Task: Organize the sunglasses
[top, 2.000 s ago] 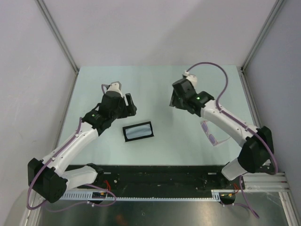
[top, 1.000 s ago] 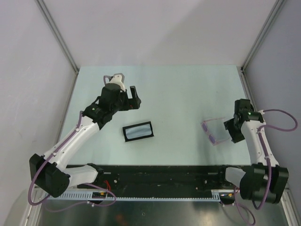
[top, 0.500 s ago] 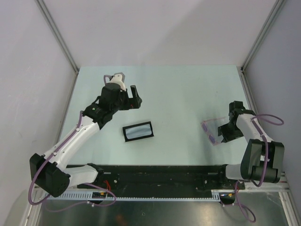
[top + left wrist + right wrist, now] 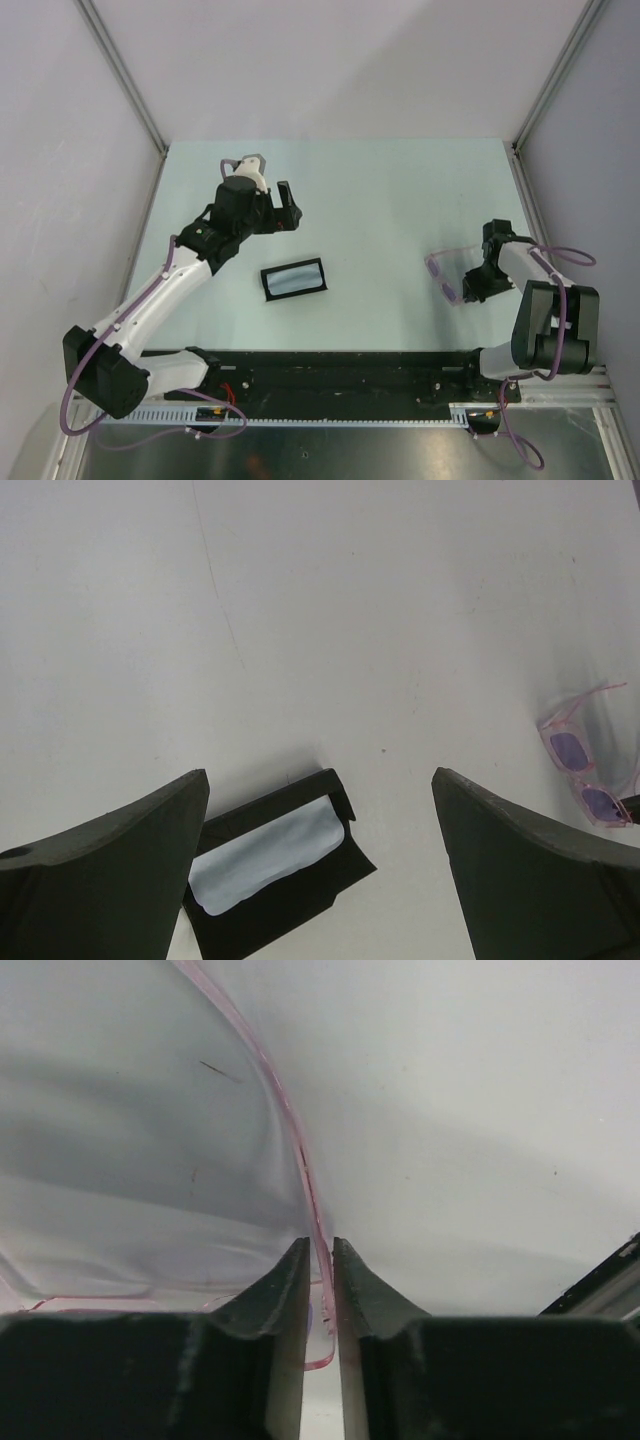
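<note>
We see our right gripper (image 4: 320, 1245) pinching one slim temple arm of the sunglasses (image 4: 447, 275), near the right edge of the tabletop (image 4: 380, 190). Our left gripper (image 4: 284, 208) hangs spread wide.

Right wrist cam: one thin temple of the sunglasses (image 4: 290, 1125) shows, running into the slit between the right fingers (image 4: 285, 1310); rest partly hidden behind them, can't tell if it's actually pinched. Top cam: right arm (image 4: 500, 262) covers the glasses' outer side. Left wrist cam: left finger (image 4: 110, 880) hides one end of the case (image 4: 300, 905), bottom edge crops its near corner.
</note>
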You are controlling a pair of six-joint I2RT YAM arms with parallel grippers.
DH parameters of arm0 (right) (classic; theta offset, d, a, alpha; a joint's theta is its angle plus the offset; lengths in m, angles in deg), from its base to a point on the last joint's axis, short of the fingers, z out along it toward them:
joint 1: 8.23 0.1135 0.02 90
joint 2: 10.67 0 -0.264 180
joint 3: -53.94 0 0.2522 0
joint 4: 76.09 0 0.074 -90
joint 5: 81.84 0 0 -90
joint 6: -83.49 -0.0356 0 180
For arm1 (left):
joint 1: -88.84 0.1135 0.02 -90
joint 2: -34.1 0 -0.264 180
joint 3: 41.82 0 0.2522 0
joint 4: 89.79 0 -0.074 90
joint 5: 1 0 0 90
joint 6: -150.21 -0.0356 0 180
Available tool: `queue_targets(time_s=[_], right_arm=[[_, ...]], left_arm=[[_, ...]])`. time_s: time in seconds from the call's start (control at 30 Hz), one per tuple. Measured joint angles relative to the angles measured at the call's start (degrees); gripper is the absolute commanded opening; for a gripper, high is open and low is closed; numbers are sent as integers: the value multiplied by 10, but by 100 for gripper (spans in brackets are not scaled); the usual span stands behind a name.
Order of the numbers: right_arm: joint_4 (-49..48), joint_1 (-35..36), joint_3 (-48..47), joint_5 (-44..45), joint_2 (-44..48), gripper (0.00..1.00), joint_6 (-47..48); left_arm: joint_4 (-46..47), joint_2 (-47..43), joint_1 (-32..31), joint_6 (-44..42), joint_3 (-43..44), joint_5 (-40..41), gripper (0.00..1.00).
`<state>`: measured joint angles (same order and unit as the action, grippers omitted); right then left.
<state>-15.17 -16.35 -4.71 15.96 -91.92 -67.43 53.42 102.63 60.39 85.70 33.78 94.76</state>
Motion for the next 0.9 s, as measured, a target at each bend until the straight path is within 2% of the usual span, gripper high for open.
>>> queue_targets(time_s=[0.03,0.1,0.33,0.53,0.67,0.83,0.9], right_arm=[[-2,0,1,1,-2,5,1],[-6,0,2,2,-8,0,5],[-21,0,4,-3,3,0,17],[-70,9,5,-36,80,0,82],[-117,72,-9,-57,134,0,160],[-213,215,-26,-60,224,0,269],[-251,252,-29,-74,254,0,303]], left_arm=[[0,0,0,0,0,0,100],[0,0,0,0,0,-1,100],[0,0,1,-1,0,-24,100],[-2,3,3,-1,16,-63,100],[-2,11,10,2,51,-109,100],[3,27,23,25,99,-189,100],[5,32,24,31,113,-223,100]])
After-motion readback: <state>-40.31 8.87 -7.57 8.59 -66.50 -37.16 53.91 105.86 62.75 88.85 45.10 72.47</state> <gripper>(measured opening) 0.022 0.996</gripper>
